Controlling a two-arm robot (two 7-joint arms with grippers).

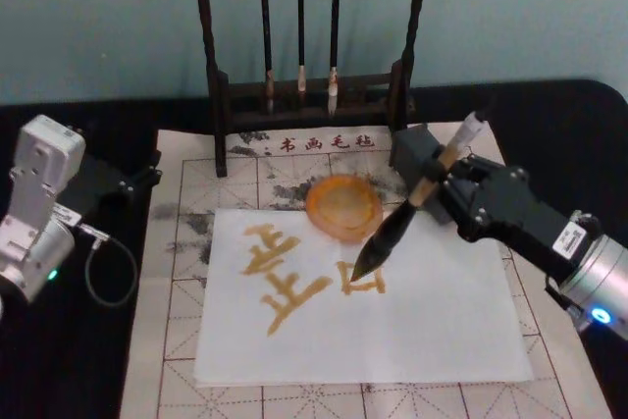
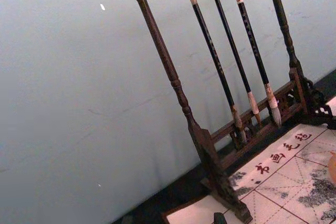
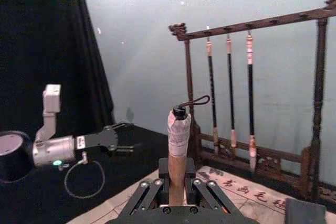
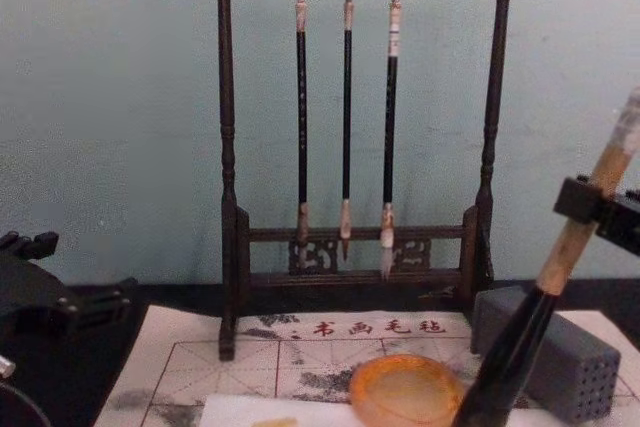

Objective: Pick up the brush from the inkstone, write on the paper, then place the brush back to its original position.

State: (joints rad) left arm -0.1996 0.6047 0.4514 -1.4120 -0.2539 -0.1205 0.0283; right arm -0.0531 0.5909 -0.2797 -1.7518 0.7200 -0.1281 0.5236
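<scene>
A plain pale blue-green wall [image 4: 110,97] stands behind the black-draped table [image 1: 559,134], evenly and softly lit

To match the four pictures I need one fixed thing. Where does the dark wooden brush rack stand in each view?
Head view: brush rack at top centre.
Left wrist view: brush rack leaning across the right half.
Right wrist view: brush rack on the right side.
Chest view: brush rack upright in the centre.
Shared landmark: the red characters printed just in front of its base.

Tan-handled brush [image 1: 397,228], amber inkstone [image 1: 339,208], white paper [image 1: 442,326] with golden strokes [image 1: 285,282]
</scene>
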